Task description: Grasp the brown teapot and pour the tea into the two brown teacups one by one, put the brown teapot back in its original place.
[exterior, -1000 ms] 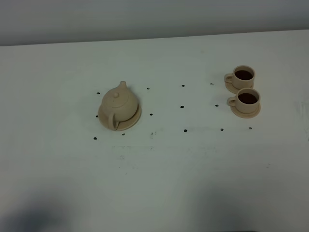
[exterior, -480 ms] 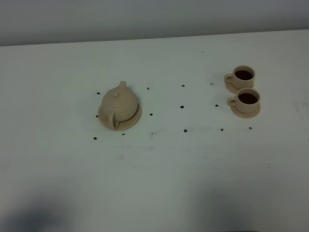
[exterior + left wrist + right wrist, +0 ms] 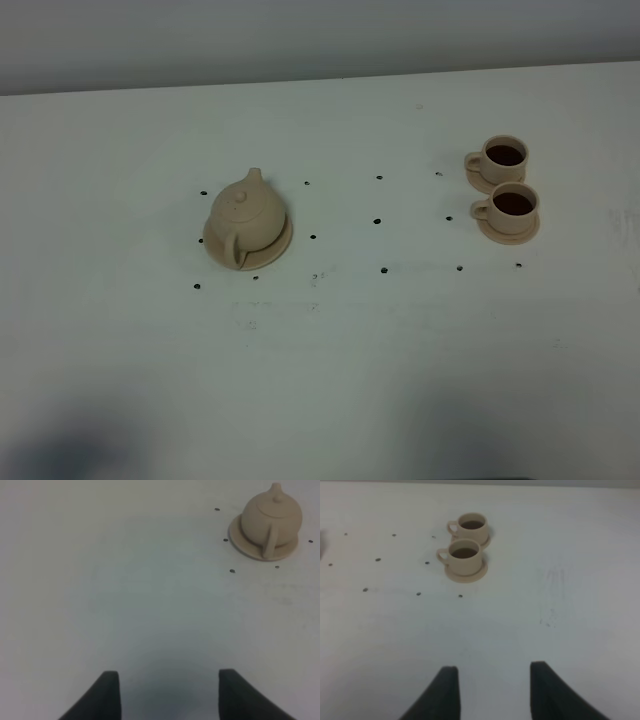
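Note:
The pale tan teapot (image 3: 246,213) stands on its wide saucer (image 3: 270,254) at the left of the table, handle toward the front; it also shows in the left wrist view (image 3: 272,516). Two tan teacups, the far one (image 3: 504,156) and the near one (image 3: 513,203), hold dark tea on small saucers at the right; they also show in the right wrist view, the far cup (image 3: 471,525) behind the near cup (image 3: 464,555). My left gripper (image 3: 165,692) is open and empty, far from the teapot. My right gripper (image 3: 492,689) is open and empty, short of the cups.
The white table (image 3: 330,340) carries several small dark dots around the teapot and cups. A grey wall runs along the table's far edge. Neither arm shows in the exterior high view.

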Available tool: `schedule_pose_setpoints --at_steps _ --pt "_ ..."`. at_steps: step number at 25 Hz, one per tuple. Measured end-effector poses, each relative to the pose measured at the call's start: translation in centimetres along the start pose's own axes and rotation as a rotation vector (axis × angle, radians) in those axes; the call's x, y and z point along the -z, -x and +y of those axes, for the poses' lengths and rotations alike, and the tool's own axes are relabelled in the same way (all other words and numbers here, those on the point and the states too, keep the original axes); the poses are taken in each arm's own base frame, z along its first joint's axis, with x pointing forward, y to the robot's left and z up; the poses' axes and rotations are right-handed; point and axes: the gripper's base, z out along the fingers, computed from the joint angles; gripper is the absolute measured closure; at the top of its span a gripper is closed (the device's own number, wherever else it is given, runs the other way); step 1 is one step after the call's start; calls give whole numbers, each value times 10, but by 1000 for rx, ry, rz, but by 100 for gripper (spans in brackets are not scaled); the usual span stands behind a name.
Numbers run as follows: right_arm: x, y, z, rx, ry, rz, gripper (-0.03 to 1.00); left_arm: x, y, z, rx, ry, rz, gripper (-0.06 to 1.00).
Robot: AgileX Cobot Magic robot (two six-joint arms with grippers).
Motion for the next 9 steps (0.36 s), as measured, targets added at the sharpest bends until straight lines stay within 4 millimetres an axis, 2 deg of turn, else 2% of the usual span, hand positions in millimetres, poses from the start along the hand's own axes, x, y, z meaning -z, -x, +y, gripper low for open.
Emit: schedule_pose_setpoints --at_steps 9 --pt "0 0 0 0 0 0 64 0 0 0 0 0 0 47"
